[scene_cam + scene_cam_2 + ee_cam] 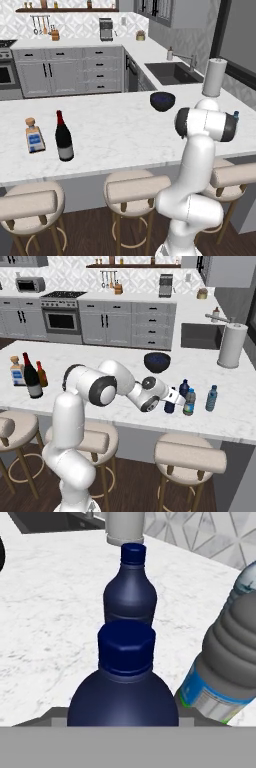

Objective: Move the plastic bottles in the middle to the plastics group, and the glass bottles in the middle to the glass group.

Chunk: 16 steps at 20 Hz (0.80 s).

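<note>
A dark blue bottle (123,687) sits right between the jaws, which are clamped on it, on the surface beside a second dark blue bottle (130,587) and a greyish clear one (230,657), all near the paper towel roll (232,346). Far from that roll, the wine bottle (63,137) already stands by the squat clear bottle (34,135). Only letting go seems left.

Dark blue bottle (123,697) upright beside second blue bottle (130,587), greyish labelled bottle (227,667); wine bottle (63,136) upright near square bottle (34,135).

No lettering can be read on the labels of the wine bottle (64,138) or grey bottle (231,662).
</note>
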Available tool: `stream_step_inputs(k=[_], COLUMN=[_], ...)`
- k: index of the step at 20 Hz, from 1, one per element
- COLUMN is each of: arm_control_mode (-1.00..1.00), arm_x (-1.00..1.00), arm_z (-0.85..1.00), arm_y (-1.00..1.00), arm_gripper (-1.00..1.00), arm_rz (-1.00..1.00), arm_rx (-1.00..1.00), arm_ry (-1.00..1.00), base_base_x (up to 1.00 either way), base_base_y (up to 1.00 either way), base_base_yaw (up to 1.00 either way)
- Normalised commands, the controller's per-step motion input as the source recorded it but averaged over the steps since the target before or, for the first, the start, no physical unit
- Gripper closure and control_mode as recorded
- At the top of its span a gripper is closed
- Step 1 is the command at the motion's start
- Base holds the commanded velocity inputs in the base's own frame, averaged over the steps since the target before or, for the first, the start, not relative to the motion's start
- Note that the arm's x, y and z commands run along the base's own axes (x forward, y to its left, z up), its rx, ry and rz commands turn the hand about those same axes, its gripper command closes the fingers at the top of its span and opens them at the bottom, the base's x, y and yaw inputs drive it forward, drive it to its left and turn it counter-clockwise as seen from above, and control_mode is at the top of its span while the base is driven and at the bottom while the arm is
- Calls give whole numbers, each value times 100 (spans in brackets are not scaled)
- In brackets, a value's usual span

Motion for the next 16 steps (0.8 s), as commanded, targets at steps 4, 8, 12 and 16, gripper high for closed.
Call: stream_step_inputs(k=[4,8,12,16], arm_control_mode=[-100,-100,-100,-100], arm_x=[-8,-17,-16,-11], arm_z=[-21,-19,-13,-10], arm_y=[0,1,4,9], arm_gripper=[-100,-100,-100,-100], arm_rz=[0,0,0,0], arm_rx=[0,0,0,0], arm_ry=[0,0,0,0], base_base_x=[0,0,0,0], base_base_y=[0,0,0,0], base_base_yaw=[0,0,0,0])
